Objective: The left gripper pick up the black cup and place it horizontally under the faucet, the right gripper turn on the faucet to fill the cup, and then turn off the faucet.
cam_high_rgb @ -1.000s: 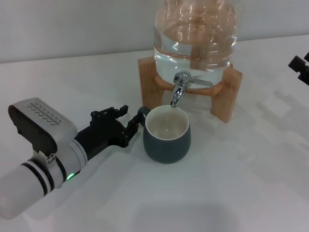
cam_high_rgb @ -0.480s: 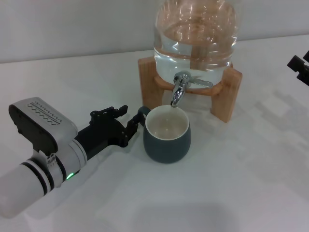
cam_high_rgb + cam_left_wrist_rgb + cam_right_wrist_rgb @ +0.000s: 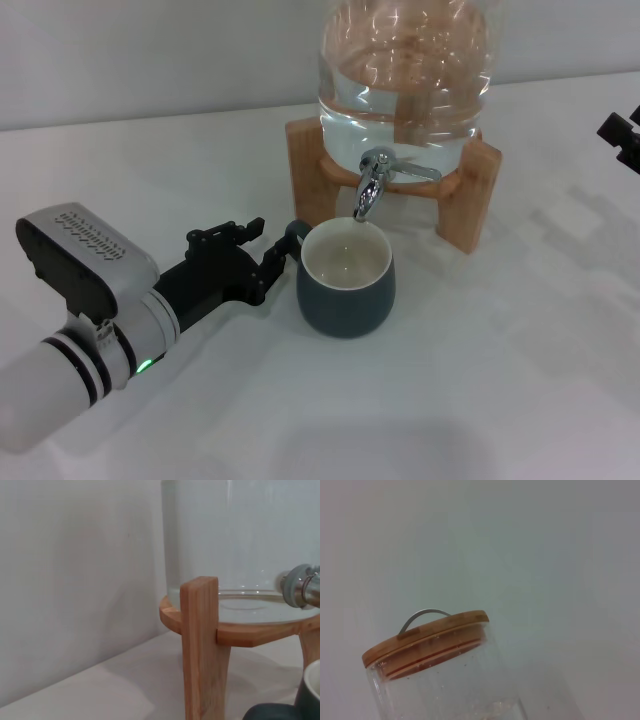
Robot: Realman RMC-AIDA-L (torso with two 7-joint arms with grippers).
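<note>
The black cup [image 3: 345, 285] stands upright on the white table, its cream inside facing up, right under the spout of the chrome faucet [image 3: 370, 190] on the clear glass jar [image 3: 405, 70]. No stream of water shows. My left gripper [image 3: 272, 250] lies low on the table to the left of the cup, part open at its loop handle [image 3: 292, 235]. The cup's handle [image 3: 270, 712] and the faucet [image 3: 300, 587] also show in the left wrist view. Only a black part of my right gripper [image 3: 622, 140] shows at the far right edge, away from the faucet.
The jar, partly full of water, sits on a wooden stand [image 3: 465, 195] at the back; its leg [image 3: 200, 645] shows in the left wrist view. The right wrist view shows the jar's wooden lid [image 3: 427, 637] with a metal handle. A wall is behind.
</note>
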